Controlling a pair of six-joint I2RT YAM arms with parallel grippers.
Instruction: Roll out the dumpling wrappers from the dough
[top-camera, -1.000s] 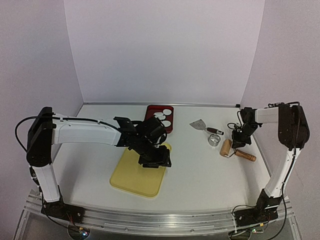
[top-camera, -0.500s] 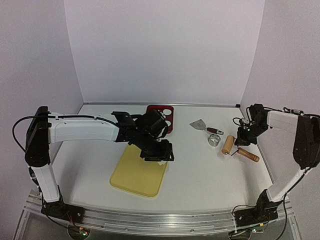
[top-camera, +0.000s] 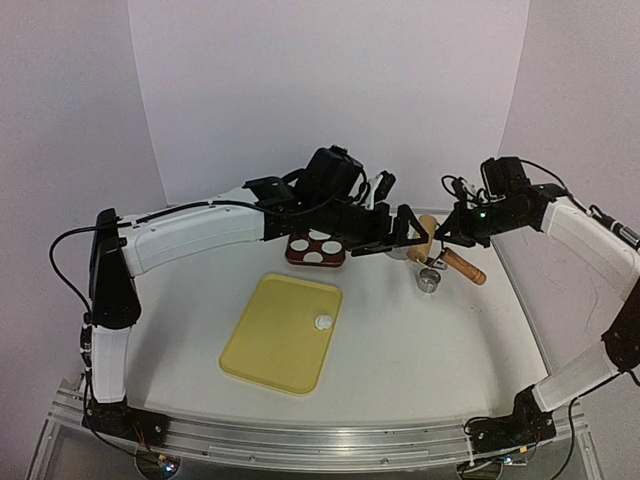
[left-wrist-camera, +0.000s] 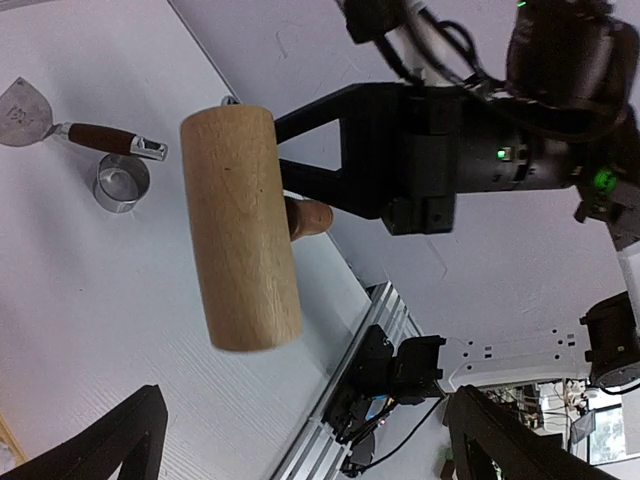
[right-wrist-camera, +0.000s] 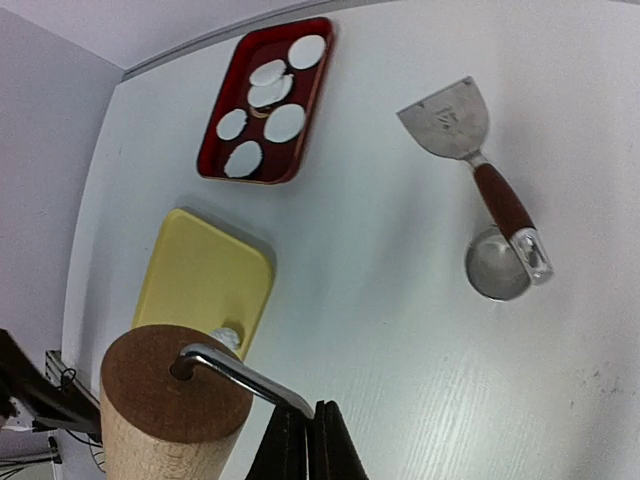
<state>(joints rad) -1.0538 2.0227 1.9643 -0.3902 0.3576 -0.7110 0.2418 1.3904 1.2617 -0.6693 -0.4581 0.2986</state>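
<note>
A small white dough lump (top-camera: 323, 322) lies at the right edge of the yellow board (top-camera: 275, 335); it also shows in the right wrist view (right-wrist-camera: 228, 338). Several round white wrappers (right-wrist-camera: 285, 122) lie in the red tray (right-wrist-camera: 245, 178) at the back. My right gripper (right-wrist-camera: 310, 415) is shut on the metal arm of a wooden rolling pin (right-wrist-camera: 170, 410) and holds it above the table, right of the tray (top-camera: 315, 263). My left gripper (left-wrist-camera: 305, 400) is open wide, and the roller (left-wrist-camera: 240, 225) hangs just ahead of its fingers without touching them.
A metal ring cutter (top-camera: 430, 280) stands on the table under the grippers. A scraper (right-wrist-camera: 450, 120) with a brown handle lies beside it, the handle end resting on the ring (right-wrist-camera: 495, 265). Walls close off the back and both sides.
</note>
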